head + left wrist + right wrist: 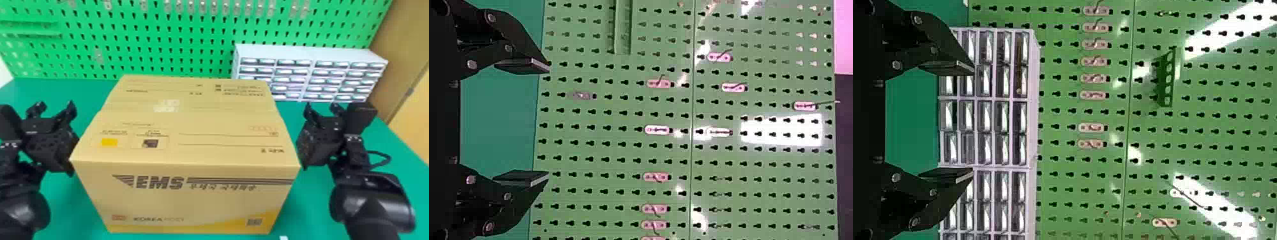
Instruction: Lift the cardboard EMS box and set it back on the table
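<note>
Head view gives me the EMS box [185,166] at centre frame, between my left gripper [55,106] at mid-left and right gripper [321,108] at mid-right, both wide and empty: side-bracing, I judge, with even inward pressure and level lift next.

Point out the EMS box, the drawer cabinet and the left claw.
EMS box [204,204]: head view, front face.
Drawer cabinet [330,80]: head view, drawer fronts.
Left claw [548,121]: left wrist view, midway between fingertips.
</note>
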`<state>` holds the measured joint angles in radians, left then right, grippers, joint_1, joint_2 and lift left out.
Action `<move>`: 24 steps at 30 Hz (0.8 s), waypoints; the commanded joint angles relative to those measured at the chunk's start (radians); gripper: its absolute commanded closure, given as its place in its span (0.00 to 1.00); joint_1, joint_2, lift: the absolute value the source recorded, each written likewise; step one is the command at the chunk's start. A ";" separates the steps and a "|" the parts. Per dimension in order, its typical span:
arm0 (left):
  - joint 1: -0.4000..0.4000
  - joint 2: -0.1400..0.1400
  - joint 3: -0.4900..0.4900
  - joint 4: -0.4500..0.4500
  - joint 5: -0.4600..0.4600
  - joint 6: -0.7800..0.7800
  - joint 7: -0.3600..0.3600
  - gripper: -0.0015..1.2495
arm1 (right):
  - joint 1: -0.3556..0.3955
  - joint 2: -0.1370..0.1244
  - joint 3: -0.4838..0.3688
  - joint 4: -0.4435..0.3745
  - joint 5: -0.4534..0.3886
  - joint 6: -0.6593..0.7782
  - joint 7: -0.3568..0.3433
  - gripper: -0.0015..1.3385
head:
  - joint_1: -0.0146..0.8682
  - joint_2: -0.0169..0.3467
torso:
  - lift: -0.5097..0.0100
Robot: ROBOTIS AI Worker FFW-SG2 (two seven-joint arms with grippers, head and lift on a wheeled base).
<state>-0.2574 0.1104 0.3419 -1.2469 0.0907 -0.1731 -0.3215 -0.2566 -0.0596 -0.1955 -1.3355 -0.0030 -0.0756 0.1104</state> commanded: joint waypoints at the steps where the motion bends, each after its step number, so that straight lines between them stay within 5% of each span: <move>1: 0.004 0.000 -0.012 0.000 -0.003 -0.014 0.018 0.39 | -0.003 -0.006 0.004 0.009 -0.006 -0.009 0.000 0.40 | 0.78 0.00 | 0.80; 24: 0.004 0.000 -0.018 -0.019 -0.086 -0.020 0.027 0.39 | -0.016 -0.017 0.022 0.044 0.072 -0.046 0.002 0.40 | 0.78 0.00 | 0.80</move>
<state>-0.2519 0.1104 0.3243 -1.2647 0.0096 -0.1933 -0.2944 -0.2731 -0.0752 -0.1756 -1.2916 0.0729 -0.1227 0.1115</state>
